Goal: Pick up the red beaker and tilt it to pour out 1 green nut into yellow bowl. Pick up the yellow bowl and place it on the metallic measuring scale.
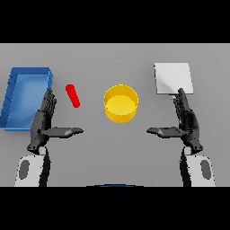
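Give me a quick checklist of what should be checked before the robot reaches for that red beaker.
1. Left hand open, holding nothing: ok.
2. Right hand open, holding nothing: ok.
3. Red beaker free to reach, right of the blue bin: ok.
4. Beaker upright: cannot tell.
5. Green nut inside beaker: cannot tell.
6. Yellow bowl upright, looks empty: ok.
7. Metallic measuring scale bare: ok.
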Controlling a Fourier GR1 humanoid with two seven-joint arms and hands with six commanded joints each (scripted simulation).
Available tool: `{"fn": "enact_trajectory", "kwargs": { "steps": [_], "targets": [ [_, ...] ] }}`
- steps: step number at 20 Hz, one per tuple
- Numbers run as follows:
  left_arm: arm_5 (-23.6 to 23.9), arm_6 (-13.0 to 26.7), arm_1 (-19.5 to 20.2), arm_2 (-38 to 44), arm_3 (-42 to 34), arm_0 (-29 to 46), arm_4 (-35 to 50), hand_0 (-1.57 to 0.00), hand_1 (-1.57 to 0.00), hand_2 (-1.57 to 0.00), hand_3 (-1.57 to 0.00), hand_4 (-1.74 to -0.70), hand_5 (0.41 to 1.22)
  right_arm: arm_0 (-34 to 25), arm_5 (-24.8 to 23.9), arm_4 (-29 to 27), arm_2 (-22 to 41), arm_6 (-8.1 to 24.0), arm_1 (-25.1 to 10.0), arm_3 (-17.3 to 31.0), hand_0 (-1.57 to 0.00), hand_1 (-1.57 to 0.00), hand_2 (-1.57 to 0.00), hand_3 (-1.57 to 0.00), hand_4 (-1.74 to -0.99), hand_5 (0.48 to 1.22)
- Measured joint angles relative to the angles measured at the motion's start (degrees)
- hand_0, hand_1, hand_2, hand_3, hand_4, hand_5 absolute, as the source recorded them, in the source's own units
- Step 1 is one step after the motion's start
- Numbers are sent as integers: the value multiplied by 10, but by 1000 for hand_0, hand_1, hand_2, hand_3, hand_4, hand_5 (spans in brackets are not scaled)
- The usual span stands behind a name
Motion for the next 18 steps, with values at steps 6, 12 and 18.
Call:
{"fn": "enact_trajectory", "kwargs": {
  "steps": [6,12,18],
  "targets": [
    [-15,-3,19,13,-7,14,17,1,1,1,1,-1151,599,-15,-11,9,5,5,10,9,1,1,1,1,-1167,599],
    [-30,10,55,-37,-95,74,-37,1,1,1,1,-1164,602,40,-65,178,77,-40,-26,-49,1,1,1,1,-1173,593],
    [-28,15,58,-47,-52,51,-68,1,1,1,1,-1191,611,38,-47,148,72,-35,-21,-51,1,1,1,1,-1230,617]
  ]
}}
